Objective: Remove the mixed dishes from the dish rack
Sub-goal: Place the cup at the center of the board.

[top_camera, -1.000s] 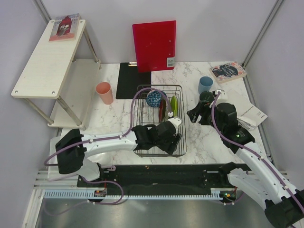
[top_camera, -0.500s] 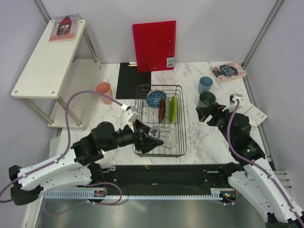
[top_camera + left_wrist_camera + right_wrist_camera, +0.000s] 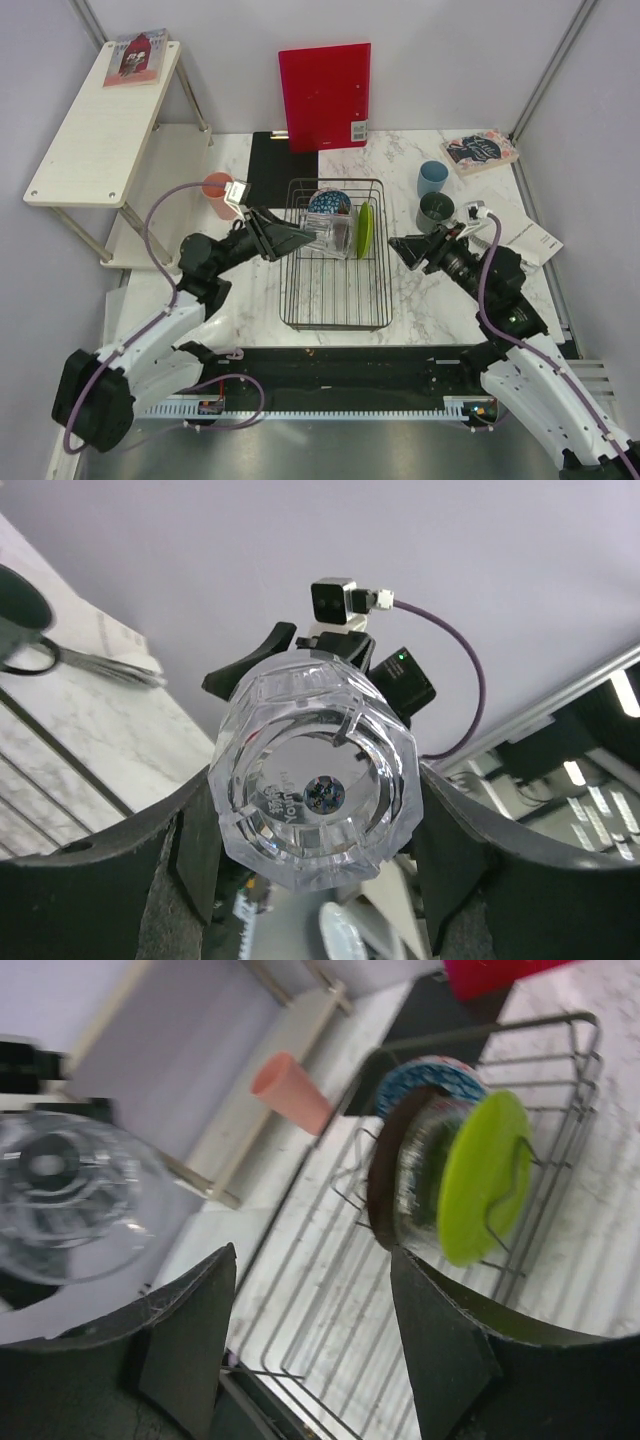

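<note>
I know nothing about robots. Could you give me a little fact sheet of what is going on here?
Left end effector: shut on glass, held over the rack
Right end effector: open, empty, right of the rack
In rack, on edge: bowl, red plate, glass plate, green dish
On table, left of rack: pink cup
On table, right of rack: blue cup, grey mug
</note>
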`<state>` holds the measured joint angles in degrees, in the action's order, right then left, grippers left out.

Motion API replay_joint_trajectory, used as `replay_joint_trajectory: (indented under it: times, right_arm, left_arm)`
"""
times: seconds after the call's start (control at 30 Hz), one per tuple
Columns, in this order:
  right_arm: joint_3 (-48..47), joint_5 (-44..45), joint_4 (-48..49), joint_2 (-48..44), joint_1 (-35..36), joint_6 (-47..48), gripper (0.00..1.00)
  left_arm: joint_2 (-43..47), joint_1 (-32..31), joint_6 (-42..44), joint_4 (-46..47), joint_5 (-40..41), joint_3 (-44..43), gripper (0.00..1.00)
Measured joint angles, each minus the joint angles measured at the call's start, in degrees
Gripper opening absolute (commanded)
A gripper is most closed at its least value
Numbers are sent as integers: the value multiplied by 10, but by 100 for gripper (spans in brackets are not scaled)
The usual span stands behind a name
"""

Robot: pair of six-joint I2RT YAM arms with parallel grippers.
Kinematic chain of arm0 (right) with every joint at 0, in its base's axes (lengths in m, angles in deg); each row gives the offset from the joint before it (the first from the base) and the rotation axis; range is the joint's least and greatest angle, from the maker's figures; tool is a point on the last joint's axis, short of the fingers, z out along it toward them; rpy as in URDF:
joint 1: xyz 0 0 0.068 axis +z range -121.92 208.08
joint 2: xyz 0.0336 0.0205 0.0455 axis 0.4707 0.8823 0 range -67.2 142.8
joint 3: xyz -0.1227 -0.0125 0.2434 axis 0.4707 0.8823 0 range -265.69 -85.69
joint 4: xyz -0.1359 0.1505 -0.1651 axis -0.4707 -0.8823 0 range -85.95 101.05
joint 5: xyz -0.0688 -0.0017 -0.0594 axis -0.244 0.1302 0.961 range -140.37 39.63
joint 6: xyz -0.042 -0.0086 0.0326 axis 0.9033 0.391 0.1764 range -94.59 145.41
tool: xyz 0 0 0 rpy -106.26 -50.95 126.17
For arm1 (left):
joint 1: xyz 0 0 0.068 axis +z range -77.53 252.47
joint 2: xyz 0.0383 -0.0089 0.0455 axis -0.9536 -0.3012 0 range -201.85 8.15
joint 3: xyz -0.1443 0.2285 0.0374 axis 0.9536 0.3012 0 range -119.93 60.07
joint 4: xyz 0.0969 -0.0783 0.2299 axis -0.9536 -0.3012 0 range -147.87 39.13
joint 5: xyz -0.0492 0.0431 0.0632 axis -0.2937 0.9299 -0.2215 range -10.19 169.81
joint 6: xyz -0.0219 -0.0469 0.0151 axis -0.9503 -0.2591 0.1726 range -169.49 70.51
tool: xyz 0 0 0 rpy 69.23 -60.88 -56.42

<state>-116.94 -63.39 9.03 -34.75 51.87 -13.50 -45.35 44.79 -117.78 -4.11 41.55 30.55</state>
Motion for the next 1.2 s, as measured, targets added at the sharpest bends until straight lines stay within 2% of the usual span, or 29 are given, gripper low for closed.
replay_joint_trajectory:
  times: [0.13, 0.3, 0.67, 0.97, 1.03, 1.13, 1.17, 1.2]
  right_arm:
    - [7, -53, 87, -13, 0, -34, 72]
    - [14, -104, 194, 18, 0, -85, 72]
    - [14, -151, 297, 121, 8, -121, 71]
    - [-1, -154, 337, 186, 67, -118, 70]
    - [-13, -152, 341, 208, 81, -112, 66]
    - [-30, -143, 344, 242, 101, -102, 41]
    - [-33, -139, 342, 249, 104, -96, 24]
    - [-36, -133, 337, 254, 106, -91, 17]
  left_arm:
    - [-116, 7, -118, 145, -29, 3, 2]
    - [-186, 7, -198, 207, -49, 0, 2]
    - [-188, 8, -223, 260, -59, -10, 2]
    - [-207, 6, -226, 267, -59, -10, 2]
    - [-213, 3, -227, 267, -59, -10, 2]
    - [-218, -4, -228, 267, -59, -10, 2]
    - [-218, -5, -228, 267, -60, -10, 2]
    - [-218, -6, -228, 267, -61, -10, 2]
